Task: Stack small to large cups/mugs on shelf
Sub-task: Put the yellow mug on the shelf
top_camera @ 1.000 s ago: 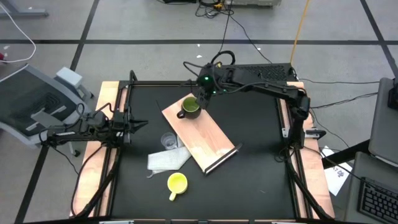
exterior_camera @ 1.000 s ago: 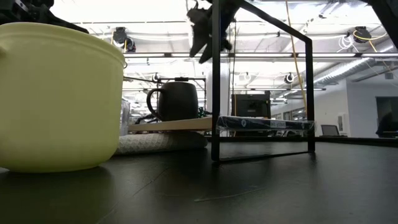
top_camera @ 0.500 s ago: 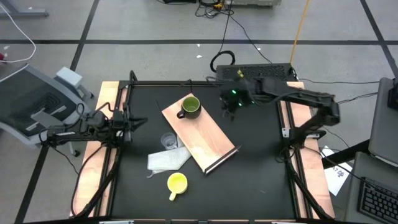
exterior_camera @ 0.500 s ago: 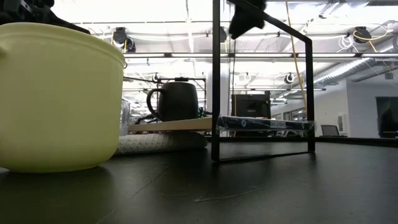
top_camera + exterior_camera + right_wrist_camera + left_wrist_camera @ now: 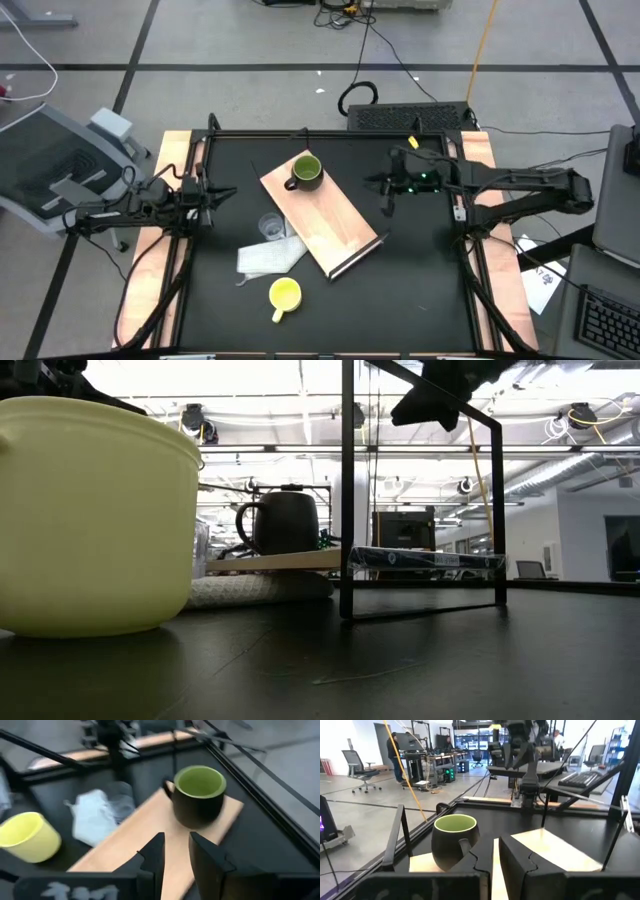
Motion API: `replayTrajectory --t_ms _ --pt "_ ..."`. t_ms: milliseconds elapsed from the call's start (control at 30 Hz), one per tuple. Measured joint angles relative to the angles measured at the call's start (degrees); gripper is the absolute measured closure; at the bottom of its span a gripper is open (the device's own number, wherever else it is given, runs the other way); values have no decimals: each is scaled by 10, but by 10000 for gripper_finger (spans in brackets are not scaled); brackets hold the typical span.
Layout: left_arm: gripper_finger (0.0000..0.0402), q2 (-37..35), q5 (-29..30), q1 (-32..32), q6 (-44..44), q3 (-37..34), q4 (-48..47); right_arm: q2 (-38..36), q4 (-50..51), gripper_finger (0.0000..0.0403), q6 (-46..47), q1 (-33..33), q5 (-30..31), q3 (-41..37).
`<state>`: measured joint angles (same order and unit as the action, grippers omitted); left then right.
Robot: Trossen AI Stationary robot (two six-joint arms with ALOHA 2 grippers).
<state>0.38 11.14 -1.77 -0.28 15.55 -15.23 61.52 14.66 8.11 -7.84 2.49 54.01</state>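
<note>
The dark olive-green mug [image 5: 306, 171] is seen standing upright on the far end of the light-wood shelf [image 5: 335, 222], its handle turned toward the left side of the table. The shelf is laid diagonally across the middle of the black tabletop [image 5: 420, 270], with its dark edge strip at the near right end. The clear plastic cup [image 5: 270, 227] is set on the tabletop just beside the shelf's left edge, next to a white cloth-like sheet [image 5: 268, 257]. The yellow mug [image 5: 285, 295] is placed nearer the front, apart from the shelf, upright with its handle pointing to the near side.

The right gripper [image 5: 386, 187] is held in the air to the right of the shelf, clear of the olive mug, and nothing is carried in it; a narrow gap is seen between its fingers [image 5: 152, 851] in the right wrist view. The left gripper [image 5: 222, 197] is parked at the left edge of the table, its jaws pressed nearly together on nothing.
</note>
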Motion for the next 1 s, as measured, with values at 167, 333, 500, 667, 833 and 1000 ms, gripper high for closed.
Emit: replayTrajectory --t_ms 167,333,500,667,833,1000 --pt "369 0 0 0 -34 0 16 -24 -89 326 -12 1 -67 -51" --pt "368 0 0 0 -61 0 14 -21 -102 326 -2 5 -120 -57" --pt "368 0 -5 0 -47 0 11 -19 -100 326 -11 5 -128 -57" --pt "383 0 -8 0 -47 0 0 -18 -106 359 5 3 -128 -57" --pt "397 0 -17 0 -59 0 -6 -18 -111 395 5 3 -128 -57" --pt "393 0 -17 0 -62 0 -7 -18 -129 400 16 3 -127 -57"
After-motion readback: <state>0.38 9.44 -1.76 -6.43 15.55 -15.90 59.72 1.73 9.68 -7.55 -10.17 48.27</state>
